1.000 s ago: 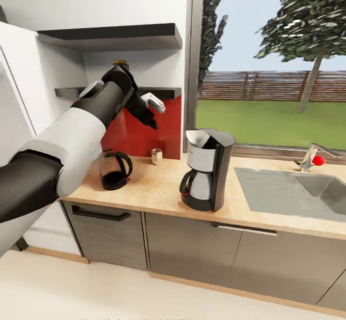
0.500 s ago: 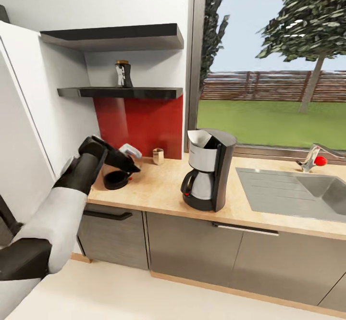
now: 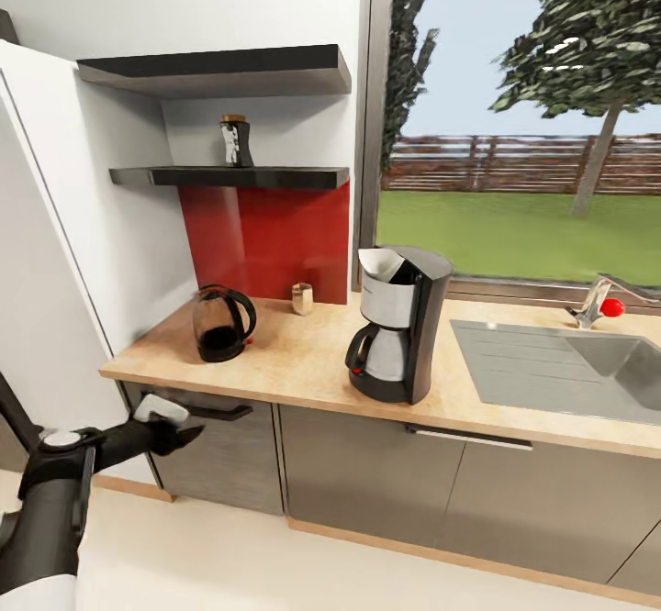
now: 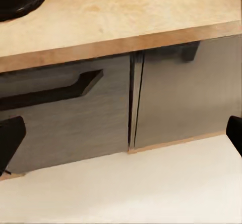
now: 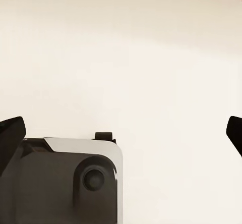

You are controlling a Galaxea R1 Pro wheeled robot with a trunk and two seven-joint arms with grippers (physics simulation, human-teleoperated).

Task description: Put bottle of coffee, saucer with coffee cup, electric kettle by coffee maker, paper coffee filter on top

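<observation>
The black coffee maker (image 3: 397, 322) stands mid-way along the kitchen countertop (image 3: 294, 363), with the white paper coffee filter (image 3: 377, 264) sitting in its top. The electric kettle (image 3: 223, 322) rests near the counter's left end. On the thin black kitchen shelf (image 3: 275, 177) stands the bottle of coffee (image 3: 235, 140), upright. My left gripper (image 3: 182, 431) hangs open and empty below the counter edge, in front of a grey drawer; its wrist view (image 4: 121, 138) faces the cabinet fronts. My right gripper (image 5: 121, 133) is open and empty over pale floor. The saucer and coffee cup are out of view.
A small tan shaker (image 3: 301, 298) stands against the red backsplash. A steel sink (image 3: 560, 363) with a tap (image 3: 595, 301) fills the counter's right part. A thicker black board (image 3: 216, 70) hangs above the shelf. A white wall panel (image 3: 55, 226) borders the left.
My left arm has dropped from shelf height, past the kettle, to below the counter edge. The bottle of coffee, hidden by the arm before, shows on the shelf.
</observation>
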